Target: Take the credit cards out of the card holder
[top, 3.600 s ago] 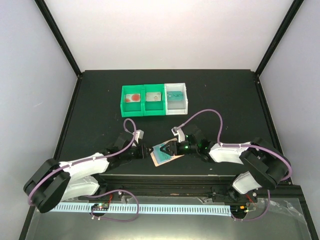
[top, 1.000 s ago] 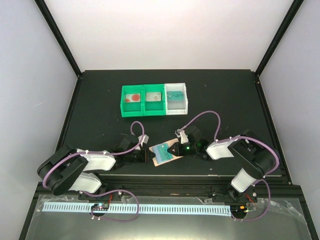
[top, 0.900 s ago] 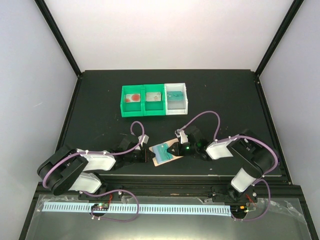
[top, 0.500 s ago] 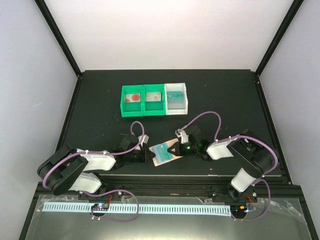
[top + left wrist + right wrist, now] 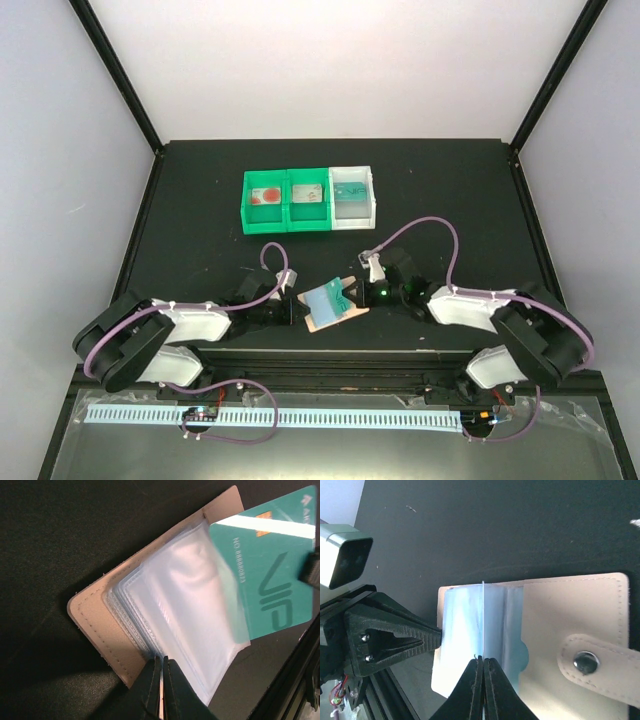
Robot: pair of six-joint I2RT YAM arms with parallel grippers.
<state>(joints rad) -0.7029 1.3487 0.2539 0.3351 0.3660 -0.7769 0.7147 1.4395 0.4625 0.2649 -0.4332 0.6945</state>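
Note:
The tan card holder [image 5: 343, 317] lies open near the table's front edge. My left gripper [image 5: 298, 308] is shut on its near edge, by the clear sleeves [image 5: 185, 610], as the left wrist view [image 5: 161, 661] shows. My right gripper [image 5: 352, 293] is shut on a teal credit card [image 5: 326, 297] that sticks partly out of a sleeve. In the left wrist view the teal card [image 5: 272, 565] juts past the holder [image 5: 95, 625]. In the right wrist view my right gripper [image 5: 483, 659] holds the card edge-on [image 5: 483, 625] over the holder [image 5: 570, 625] and its snap tab [image 5: 600, 655].
At the back stand a green two-compartment bin [image 5: 246, 203] and a white bin [image 5: 374, 200]. They hold a white-and-red card [image 5: 265, 195], a grey card [image 5: 308, 193] and a teal card [image 5: 350, 192]. The front rail runs just below the holder.
My right gripper has drawn back to the right, and the teal card has slid further out of the holder and tilted up. The left gripper has moved down and closed on the holder.

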